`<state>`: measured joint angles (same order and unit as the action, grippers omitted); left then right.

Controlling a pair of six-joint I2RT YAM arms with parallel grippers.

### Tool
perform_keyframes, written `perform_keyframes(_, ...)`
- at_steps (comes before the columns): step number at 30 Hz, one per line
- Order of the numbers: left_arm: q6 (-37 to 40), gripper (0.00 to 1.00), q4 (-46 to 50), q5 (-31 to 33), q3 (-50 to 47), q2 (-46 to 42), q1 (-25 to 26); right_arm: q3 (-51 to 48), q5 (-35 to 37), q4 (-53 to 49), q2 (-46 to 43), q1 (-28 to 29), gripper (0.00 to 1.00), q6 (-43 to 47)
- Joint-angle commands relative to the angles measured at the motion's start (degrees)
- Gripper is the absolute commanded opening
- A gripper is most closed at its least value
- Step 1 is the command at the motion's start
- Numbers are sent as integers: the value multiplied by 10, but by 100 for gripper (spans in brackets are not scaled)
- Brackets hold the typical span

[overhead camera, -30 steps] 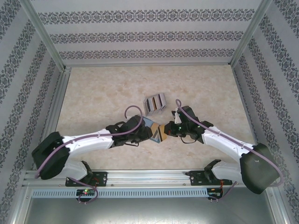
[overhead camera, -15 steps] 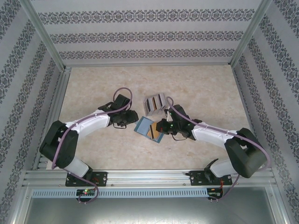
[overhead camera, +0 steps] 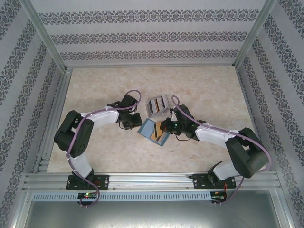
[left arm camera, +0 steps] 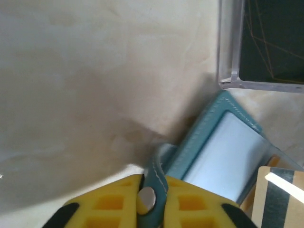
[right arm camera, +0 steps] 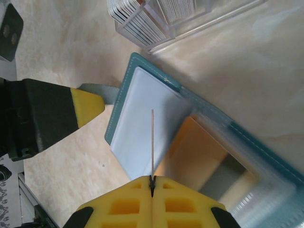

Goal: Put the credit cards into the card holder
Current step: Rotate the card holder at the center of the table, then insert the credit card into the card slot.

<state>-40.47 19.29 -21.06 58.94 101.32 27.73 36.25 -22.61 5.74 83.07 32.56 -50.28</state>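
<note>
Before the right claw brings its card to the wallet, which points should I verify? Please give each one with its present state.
1. Left claw is shut on the strap of the card holder: ok.
2. Card holder lies open, pale inside facing up: ok.
3. Right claw is shut on a card, seen edge-on above the open holder: ok.
4. Card edge is lined up with a pocket mouth: cannot tell.
5. Clear rack stands beside the card holder, not on it: ok.
</note>
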Motion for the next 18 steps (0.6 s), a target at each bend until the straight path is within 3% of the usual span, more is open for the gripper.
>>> perform_keyframes(1, 2, 4, -6, -8, -7, -15, -2, -6, -10, 13, 11, -5, 0, -12)
perform_keyframes(9, -49, 0, -38, 10, -115, -94, -1, -36, -14, 5, -12, -8, 0, -26)
perform_keyframes(14, -98, 0, -90, 1, -194, -140, 1, -40, -36, 27, 12, 0, 0, -30)
perform_keyframes(18, -95, 0, -78, 11, -207, -154, 1, -37, -60, 66, 37, 3, 0, -35)
